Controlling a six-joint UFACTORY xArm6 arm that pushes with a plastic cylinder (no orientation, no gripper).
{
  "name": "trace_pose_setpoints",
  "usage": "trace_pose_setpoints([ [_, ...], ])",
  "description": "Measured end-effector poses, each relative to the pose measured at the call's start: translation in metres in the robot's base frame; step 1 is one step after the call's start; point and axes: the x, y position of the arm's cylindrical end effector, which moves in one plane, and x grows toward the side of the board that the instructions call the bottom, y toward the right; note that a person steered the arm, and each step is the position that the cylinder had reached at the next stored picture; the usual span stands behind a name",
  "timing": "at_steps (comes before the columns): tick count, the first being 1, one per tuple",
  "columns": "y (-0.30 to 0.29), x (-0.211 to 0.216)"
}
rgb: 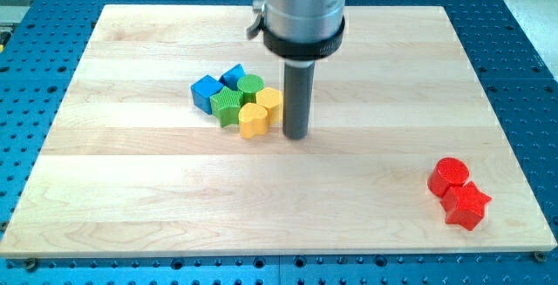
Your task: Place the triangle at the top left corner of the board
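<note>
A blue triangle-like block [233, 76] sits at the top of a tight cluster left of the board's middle. The cluster also holds a blue cube [206, 91], a green cylinder [251, 84], a green star-like block [230, 105], a yellow hexagon-like block [269, 101] and a yellow heart [253, 121]. My tip [296, 135] rests on the board just right of the yellow heart and yellow hexagon, close to them. The triangle lies up and to the left of the tip, behind the green and yellow blocks.
A red cylinder [450, 174] and a red star [466, 205] sit together near the board's bottom right corner. The wooden board [131, 189] lies on a blue perforated table [523, 23]. The arm's silver body [305, 6] hangs over the top middle.
</note>
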Motion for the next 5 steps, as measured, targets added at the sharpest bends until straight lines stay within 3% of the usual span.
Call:
trace_pose_setpoints([
  [1, -0.064, -0.034],
  [2, -0.085, -0.046],
  [3, -0.084, -0.095],
  [4, -0.159, -0.138],
  [5, -0.183, -0.158],
])
